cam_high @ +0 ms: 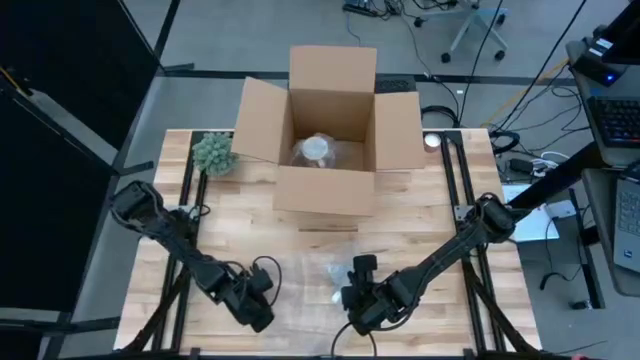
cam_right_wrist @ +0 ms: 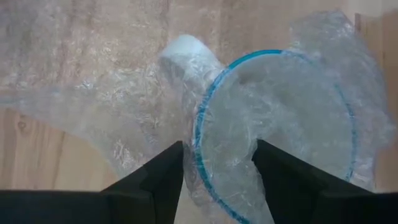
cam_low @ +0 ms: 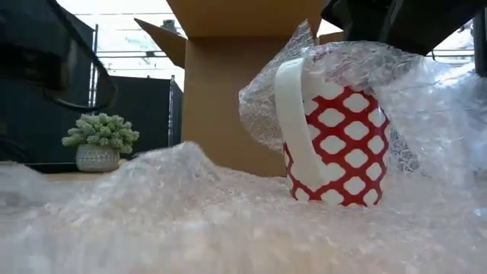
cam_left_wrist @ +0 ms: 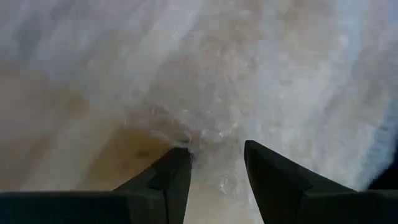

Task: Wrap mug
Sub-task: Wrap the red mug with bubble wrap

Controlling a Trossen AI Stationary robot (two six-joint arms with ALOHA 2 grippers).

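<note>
A red-and-white patterned mug (cam_low: 335, 144) with a white handle (cam_low: 293, 122) stands upright on a sheet of clear bubble wrap (cam_low: 190, 205). A flap of the wrap (cam_low: 358, 61) is draped over its blue rim (cam_right_wrist: 205, 124). My right gripper (cam_right_wrist: 217, 158) hangs open above the mug, one finger outside the rim and one over the opening. My left gripper (cam_left_wrist: 216, 155) is open and low over the table at the near left, with the wrap's edge (cam_left_wrist: 199, 140) between its fingertips. My left gripper's open fingers stand on either side of the wrap's edge (cam_left_wrist: 205, 138), which lies on the wood; I cannot tell whether they touch it. My right gripper points down over the wrap-covered rim (cam_right_wrist: 200, 155); I cannot tell whether its fingers touch the wrap.
An open cardboard box (cam_high: 330, 130) stands at the far middle of the table with a wrapped item (cam_high: 318, 150) inside. A small potted plant (cam_high: 213, 153) sits at the far left. Bare wood (cam_high: 420, 215) lies between the box and the grippers.
</note>
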